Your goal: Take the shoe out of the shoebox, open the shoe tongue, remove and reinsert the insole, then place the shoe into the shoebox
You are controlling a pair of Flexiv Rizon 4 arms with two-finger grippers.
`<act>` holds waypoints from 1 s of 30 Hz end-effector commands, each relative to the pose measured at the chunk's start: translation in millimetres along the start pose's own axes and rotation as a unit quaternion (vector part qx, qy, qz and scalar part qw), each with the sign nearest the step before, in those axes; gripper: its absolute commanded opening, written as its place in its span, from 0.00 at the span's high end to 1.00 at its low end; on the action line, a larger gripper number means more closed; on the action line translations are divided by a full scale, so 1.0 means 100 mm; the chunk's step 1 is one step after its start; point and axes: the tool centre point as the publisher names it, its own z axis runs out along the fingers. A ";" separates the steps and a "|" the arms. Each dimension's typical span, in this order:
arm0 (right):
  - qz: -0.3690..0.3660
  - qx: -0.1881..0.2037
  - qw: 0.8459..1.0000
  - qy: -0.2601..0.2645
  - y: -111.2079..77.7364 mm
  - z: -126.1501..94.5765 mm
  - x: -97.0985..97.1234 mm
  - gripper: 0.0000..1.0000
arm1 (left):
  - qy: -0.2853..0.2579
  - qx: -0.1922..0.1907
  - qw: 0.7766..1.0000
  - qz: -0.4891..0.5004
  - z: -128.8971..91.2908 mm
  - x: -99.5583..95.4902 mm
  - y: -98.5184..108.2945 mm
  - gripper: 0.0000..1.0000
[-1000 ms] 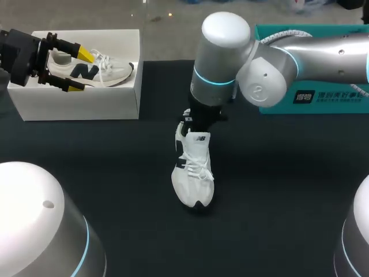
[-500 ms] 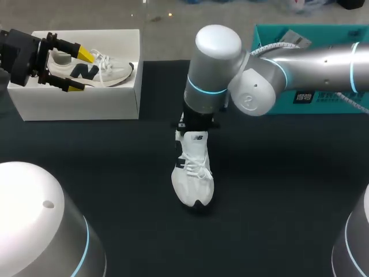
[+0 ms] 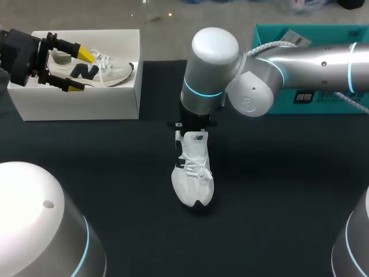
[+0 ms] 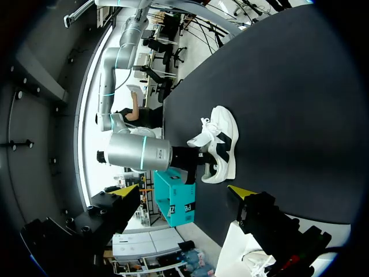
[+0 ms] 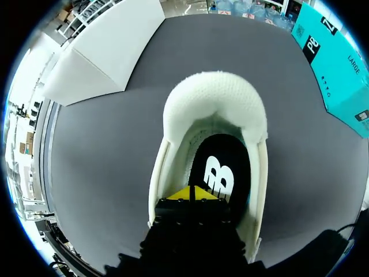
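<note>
The right arm (image 3: 311, 57) is built of silver-grey tubes joined by rounded pale caps, is ringed at a joint with a glowing cyan band (image 3: 202, 92), and a white braided cable (image 3: 277, 41) is run along it towards two o'clock. A pale grey dome (image 3: 34, 213) with a cyan band and one small hole is seen at seven o'clock, and a second dome (image 3: 353, 242) at five o'clock. The left gripper (image 3: 81, 70) is made of black blocks ending in yellow wedge tips (image 3: 86, 55).

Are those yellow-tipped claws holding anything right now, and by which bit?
Left gripper: nothing. Right gripper is inside the heel opening of the white knit sneaker; grip cannot be told.
</note>
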 end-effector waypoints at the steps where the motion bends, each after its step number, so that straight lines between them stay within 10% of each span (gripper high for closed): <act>1: 0.003 -0.019 1.000 -0.023 0.02 -0.24 -0.01 1.00 | 0.002 0.000 1.000 0.000 0.00 -0.01 0.00 0.00; 30: 0.004 -0.017 0.999 -0.048 0.11 0.28 -0.12 1.00 | 0.002 0.000 1.000 0.000 0.00 -0.01 0.00 0.00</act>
